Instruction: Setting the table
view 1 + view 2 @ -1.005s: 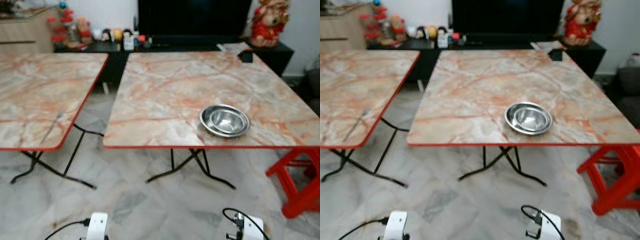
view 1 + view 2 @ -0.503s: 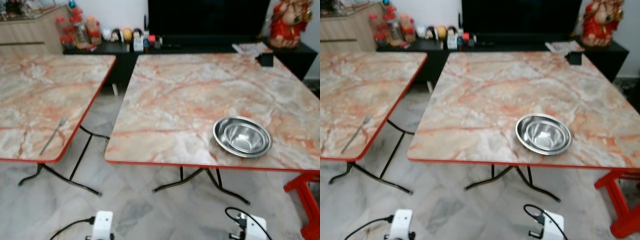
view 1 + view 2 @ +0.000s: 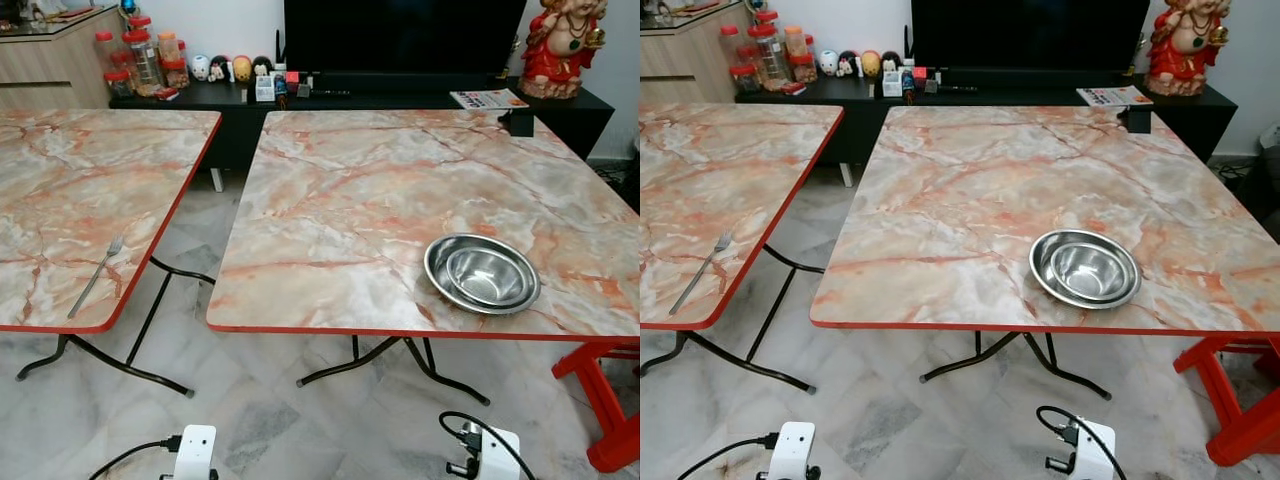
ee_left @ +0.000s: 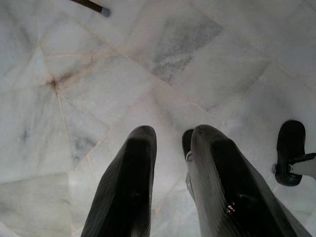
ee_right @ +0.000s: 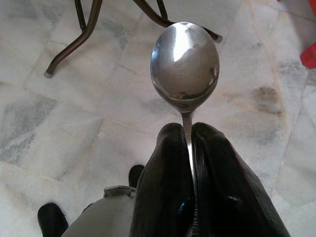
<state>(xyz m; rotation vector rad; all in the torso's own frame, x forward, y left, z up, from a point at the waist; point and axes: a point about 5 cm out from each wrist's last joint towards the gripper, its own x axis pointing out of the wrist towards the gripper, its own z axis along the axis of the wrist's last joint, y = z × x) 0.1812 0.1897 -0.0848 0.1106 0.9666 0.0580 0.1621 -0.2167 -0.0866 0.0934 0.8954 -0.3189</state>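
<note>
- The spoon (image 5: 185,61) is in my right hand (image 5: 190,136): the two black fingers are clamped together on its thin handle, with the bowl sticking out past the fingertips, over the marble floor (image 5: 59,118)
- I judge that grip on the handle is deliberate, since it leaves the bowl free to be laid flat beside a place setting
- The metal bowl (image 3: 1085,268) sits near the front edge of the nearer table (image 3: 970,200), toward its right side; it looks like two bowls nested, though I cannot be sure
- That bowl marks the place being laid, so I would put the spoon just beside it, within reach of a seat at that front edge
- A fork (image 3: 95,275) lies on the other table (image 3: 80,180) to my left, near its front edge and well apart from the bowl; it probably has to be brought over as well
- My left hand (image 4: 170,173) hangs low over the floor with its fingers a little apart and nothing between them, so it is free for the fork
- Both arms hang low in front of me, below the table tops, while I face the table with the metal bowl
- A red stool (image 3: 1230,400) stands under the right corner of the nearer table, something to keep clear of when I step in
</note>
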